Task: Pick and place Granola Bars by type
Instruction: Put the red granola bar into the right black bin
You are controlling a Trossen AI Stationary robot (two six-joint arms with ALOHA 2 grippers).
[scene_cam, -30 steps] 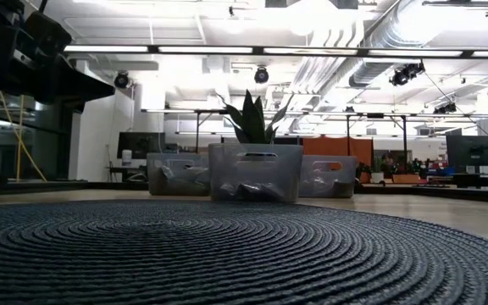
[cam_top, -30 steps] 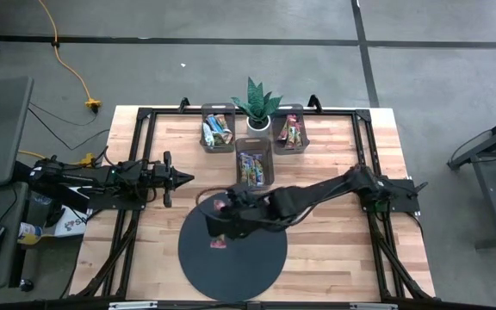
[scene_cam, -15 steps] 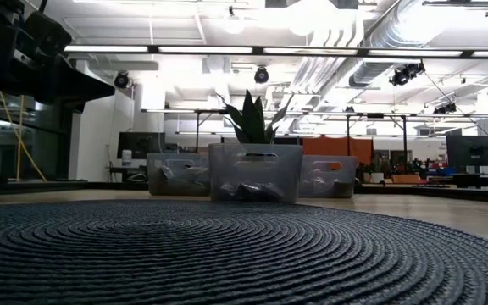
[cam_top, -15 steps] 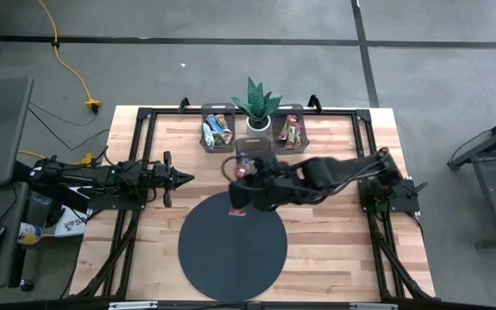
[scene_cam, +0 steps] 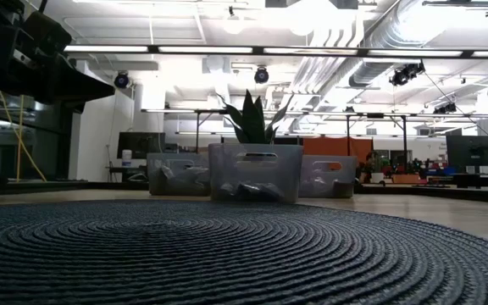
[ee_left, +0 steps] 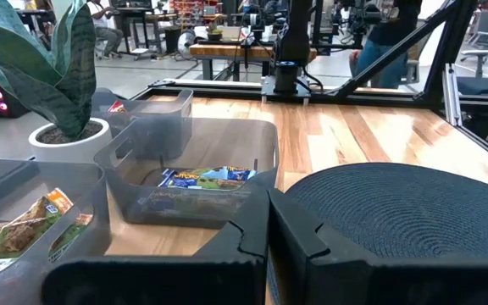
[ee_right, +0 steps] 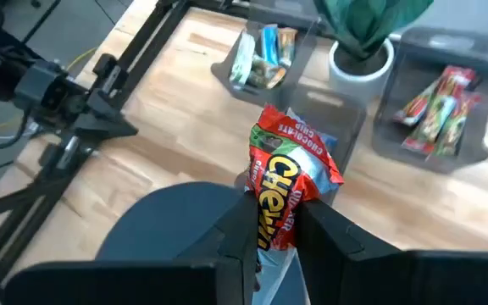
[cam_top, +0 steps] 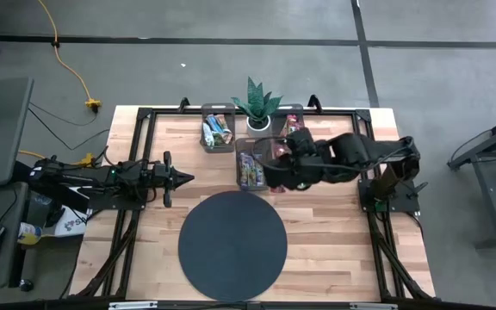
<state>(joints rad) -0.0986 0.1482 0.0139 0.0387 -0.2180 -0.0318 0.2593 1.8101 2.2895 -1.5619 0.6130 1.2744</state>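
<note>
Granola bar (ee_right: 291, 191) in red wrapper, upright, pinched between right hand (ee_right: 276, 227) fingers, above the bins (cam_top: 254, 164).

Plant (cam_top: 257, 104) between two bins (cam_top: 217, 130), third (cam_top: 253, 163) before mat (cam_top: 232, 245)

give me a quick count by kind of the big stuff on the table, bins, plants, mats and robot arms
Grey bins: 3 (left bin, middle bin, right bin)
Potted plant: 1
Round dark mat: 1
Robot arms: 2 (left gripper, right gripper)
Total: 7
</note>
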